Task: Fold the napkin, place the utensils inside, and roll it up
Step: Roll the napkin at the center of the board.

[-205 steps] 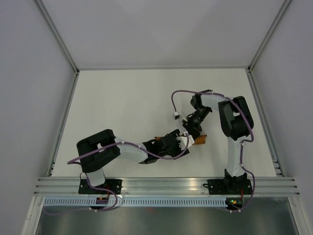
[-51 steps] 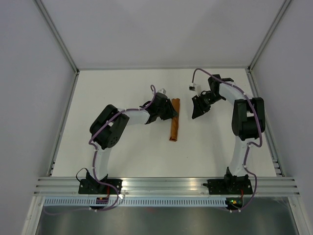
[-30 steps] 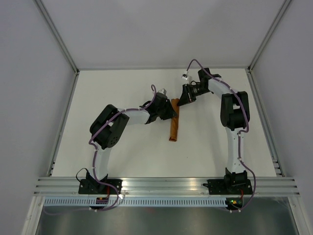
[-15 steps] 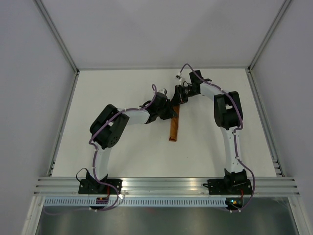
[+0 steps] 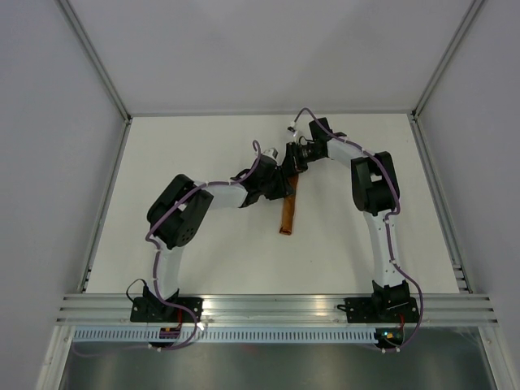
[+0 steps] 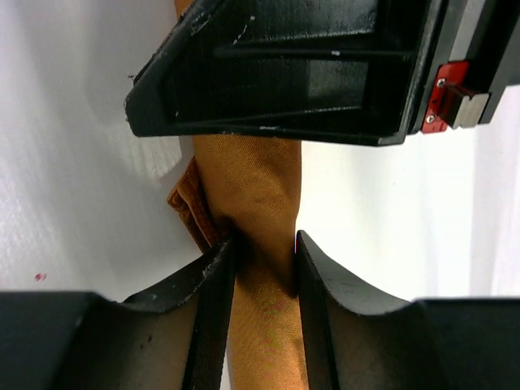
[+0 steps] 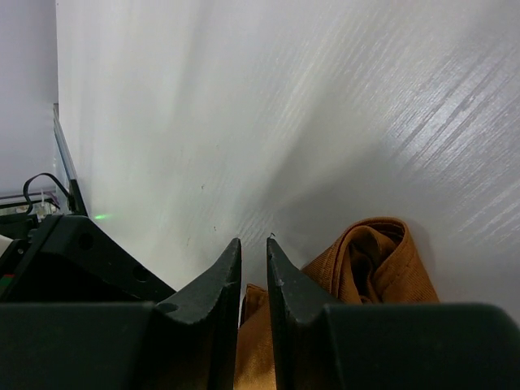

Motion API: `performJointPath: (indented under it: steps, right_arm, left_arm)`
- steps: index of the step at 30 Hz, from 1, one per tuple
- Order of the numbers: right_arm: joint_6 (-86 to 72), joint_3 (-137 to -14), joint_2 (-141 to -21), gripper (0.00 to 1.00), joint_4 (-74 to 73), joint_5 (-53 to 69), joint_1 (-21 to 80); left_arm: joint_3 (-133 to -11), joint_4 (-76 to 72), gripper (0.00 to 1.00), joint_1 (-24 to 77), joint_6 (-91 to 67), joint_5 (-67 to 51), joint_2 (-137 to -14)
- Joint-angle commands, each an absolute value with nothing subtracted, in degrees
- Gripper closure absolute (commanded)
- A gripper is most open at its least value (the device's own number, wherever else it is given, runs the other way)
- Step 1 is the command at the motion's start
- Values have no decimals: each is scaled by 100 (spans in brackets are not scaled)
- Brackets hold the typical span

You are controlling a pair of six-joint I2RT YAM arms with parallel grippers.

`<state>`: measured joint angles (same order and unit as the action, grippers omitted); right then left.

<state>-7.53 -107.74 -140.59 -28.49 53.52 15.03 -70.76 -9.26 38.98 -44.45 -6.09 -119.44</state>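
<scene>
**Napkin** (image 5: 288,208): rust-orange cloth, rolled into a slim tube. It is laid on the white table (image 5: 187,146) near the centre of the top view and runs from upper centre down toward the lower middle.

**Left gripper** (image 5: 279,185): set across the upper part of the tube. In the left wrist view the jaws are partly open around the napkin, and the cloth lies between them.

**Right gripper** (image 5: 295,161): placed at the tube's upper end, just above the left gripper. Its jaws are parted by a narrow gap, with a sliver of cloth low in it. Whether that cloth is clamped cannot be told. The coiled end is seen at lower right in the right wrist view.
</scene>
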Motion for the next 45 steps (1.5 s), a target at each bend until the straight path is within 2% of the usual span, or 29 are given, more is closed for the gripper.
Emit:
performJointPath:
  steps: [1,20,22,25,27,30,34,41,45]
  right_arm:
    - [-844,-10898,-14361,75,-2962,4808,1573]
    - [-343,-11118,-14370,75,-3278,4386,1696]
    - [-334,-11136,-14300,75,-3270,4473,1696]
    - [-343,-11153,-14089,74,-3252,4692,1696]
    - [-395,-11162,-13888,73,-3252,4737,1696]
    - [-553,-11066,-13546,65,-3121,4737,1670]
    - [-1019,-10715,-13035,51,-2699,4807,1486]
    - [-1283,-10064,-12156,49,-2382,4904,836]
    - [-661,-9748,-11936,49,-3144,4905,598]
  left_arm:
    - [-6451,791,57,3894,-3789,-273,-12287]
    - [-5441,-536,51,3902,-3665,-422,-11734]
    - [-5431,-624,56,3894,-3691,-448,-11760]
    - [-5563,-537,72,3902,-3744,-597,-11891]
    - [-5642,-457,79,3894,-3840,-685,-11988]
    - [-5669,-448,89,3902,-4007,-817,-12076]
    - [-5713,-439,93,3902,-4297,-958,-12217]
    - [-5581,-870,97,3902,-5123,-1257,-12428]
    - [-5590,-914,98,3902,-5414,-1231,-12481]
